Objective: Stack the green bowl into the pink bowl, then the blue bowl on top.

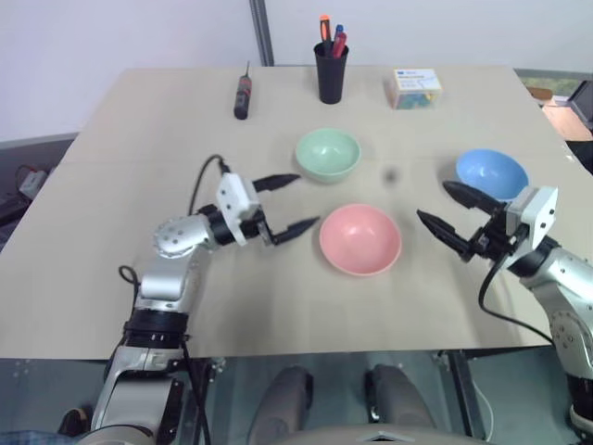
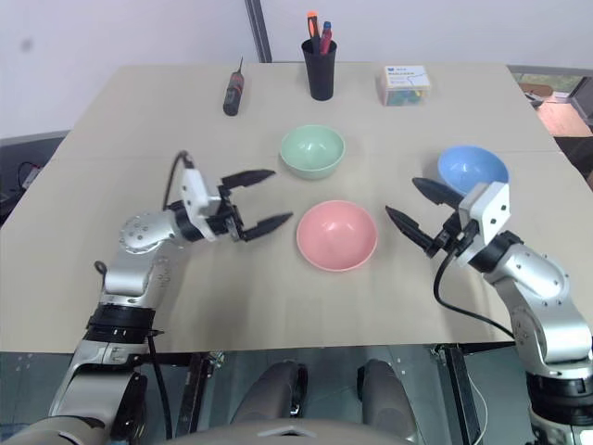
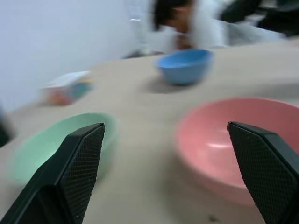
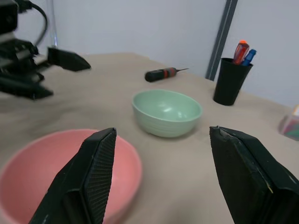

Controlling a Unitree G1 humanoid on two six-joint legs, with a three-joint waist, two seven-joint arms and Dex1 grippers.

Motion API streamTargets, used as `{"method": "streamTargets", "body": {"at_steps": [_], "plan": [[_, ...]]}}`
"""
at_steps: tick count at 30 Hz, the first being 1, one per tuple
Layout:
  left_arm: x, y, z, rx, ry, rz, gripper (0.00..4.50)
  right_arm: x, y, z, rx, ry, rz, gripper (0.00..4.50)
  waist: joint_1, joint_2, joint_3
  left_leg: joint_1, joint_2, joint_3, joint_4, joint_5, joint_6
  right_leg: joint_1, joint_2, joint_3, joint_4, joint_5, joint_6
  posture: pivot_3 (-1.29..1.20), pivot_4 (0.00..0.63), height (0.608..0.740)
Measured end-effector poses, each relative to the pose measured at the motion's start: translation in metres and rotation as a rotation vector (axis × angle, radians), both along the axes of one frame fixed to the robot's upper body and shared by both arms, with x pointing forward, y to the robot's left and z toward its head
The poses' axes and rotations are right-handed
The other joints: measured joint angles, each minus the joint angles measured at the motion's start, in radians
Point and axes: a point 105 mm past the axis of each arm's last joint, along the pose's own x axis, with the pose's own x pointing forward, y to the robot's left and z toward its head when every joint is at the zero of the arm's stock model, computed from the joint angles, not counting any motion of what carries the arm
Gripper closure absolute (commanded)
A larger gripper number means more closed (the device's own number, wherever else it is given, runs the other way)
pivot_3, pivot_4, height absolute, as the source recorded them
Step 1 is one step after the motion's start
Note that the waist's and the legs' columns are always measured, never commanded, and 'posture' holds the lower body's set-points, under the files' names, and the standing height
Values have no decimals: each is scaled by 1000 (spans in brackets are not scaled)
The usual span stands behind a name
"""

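so all three bowls sit apart on the bench (image 1: 139, 111), none stacked. green bowl (image 1: 327, 154) sits toward the far middle, pink bowl (image 1: 360, 239) nearer the robot just in front of it, blue bowl (image 1: 491, 173) off to the right. left end effector (image 1: 287, 203) hangs fingers wide apart, empty, just left of the pink bowl and near the green one, touching neither. right end effector (image 1: 448, 212) is also spread wide and empty, between the pink and blue bowls, close beside the blue. at the far edge: black cup (image 1: 331, 73) with pens, a screwdriver (image 1: 243, 94) to its left, a small box (image 1: 415, 88) to its right.
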Motion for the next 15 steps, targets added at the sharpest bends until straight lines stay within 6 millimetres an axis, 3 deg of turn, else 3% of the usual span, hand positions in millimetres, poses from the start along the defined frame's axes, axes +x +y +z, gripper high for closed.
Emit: {"method": "streamTargets", "body": {"at_steps": [9,15], "plan": [[-15,35,5,-160,51,170,65,46,36,11,-118,-35,52,1162,-11,0,0,0,1,0,-1,0,0,-1,0,0,0,0,0,0,150,740],[-33,48,-5,-164,114,218,65,85,86,21,-248,-66,94,1162,-13,1,0,0,1,2,-3,0,-1,-2,-1,1,-1,0,0,0,150,740]]}}
